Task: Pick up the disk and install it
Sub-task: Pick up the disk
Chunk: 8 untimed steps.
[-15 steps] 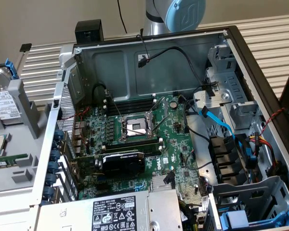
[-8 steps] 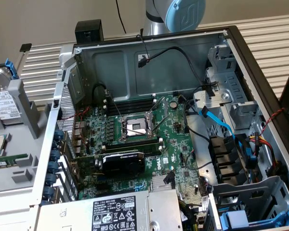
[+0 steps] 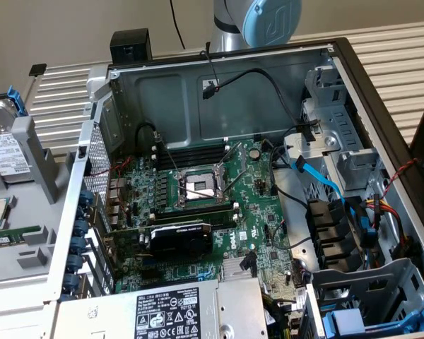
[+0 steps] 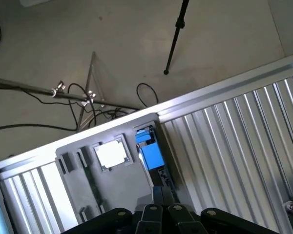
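The disk [image 3: 3, 150] stands on edge in a grey holder [image 3: 32, 152] at the exterior view's left, beside the open computer case. It is silver with a white barcode label, and a blue frame clip [image 3: 14, 99] shows at its top. In the wrist view the disk's blue frame [image 4: 149, 150] shows edge-on in the grey holder [image 4: 117, 183], just ahead of my gripper [image 4: 159, 195]. The black fingers are shut together with nothing between them, and they stay clear of the disk. The arm's blue joint [image 3: 270, 20] hangs behind the case.
The open computer case [image 3: 219, 176] holds a motherboard [image 3: 198, 205], loose cables and a grey power-supply box [image 3: 177, 311]. Drive bays [image 3: 353, 233] with blue parts sit at its right. A square silver processor chip [image 4: 111, 155] lies in the grey holder. The table [image 4: 234, 146] is ribbed metal.
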Each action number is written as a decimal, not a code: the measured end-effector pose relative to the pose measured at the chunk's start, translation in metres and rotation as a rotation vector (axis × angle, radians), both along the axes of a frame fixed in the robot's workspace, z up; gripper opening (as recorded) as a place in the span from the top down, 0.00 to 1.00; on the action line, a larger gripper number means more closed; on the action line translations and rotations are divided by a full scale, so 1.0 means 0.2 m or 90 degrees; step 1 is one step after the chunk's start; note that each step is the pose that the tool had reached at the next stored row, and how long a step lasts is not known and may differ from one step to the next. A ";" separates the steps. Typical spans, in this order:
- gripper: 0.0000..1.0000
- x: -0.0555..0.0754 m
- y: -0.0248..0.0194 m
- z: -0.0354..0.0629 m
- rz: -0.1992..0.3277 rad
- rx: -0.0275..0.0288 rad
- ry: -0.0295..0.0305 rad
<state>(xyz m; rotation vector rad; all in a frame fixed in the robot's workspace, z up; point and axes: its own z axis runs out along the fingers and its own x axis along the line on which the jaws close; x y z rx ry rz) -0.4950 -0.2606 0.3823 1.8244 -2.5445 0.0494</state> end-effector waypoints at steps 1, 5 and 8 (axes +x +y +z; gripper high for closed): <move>0.89 0.00 0.000 0.000 0.012 0.0000 0.0000; 0.89 0.00 0.000 -0.003 0.058 0.0000 0.0000; 0.89 0.00 0.000 -0.006 0.093 0.0000 0.0001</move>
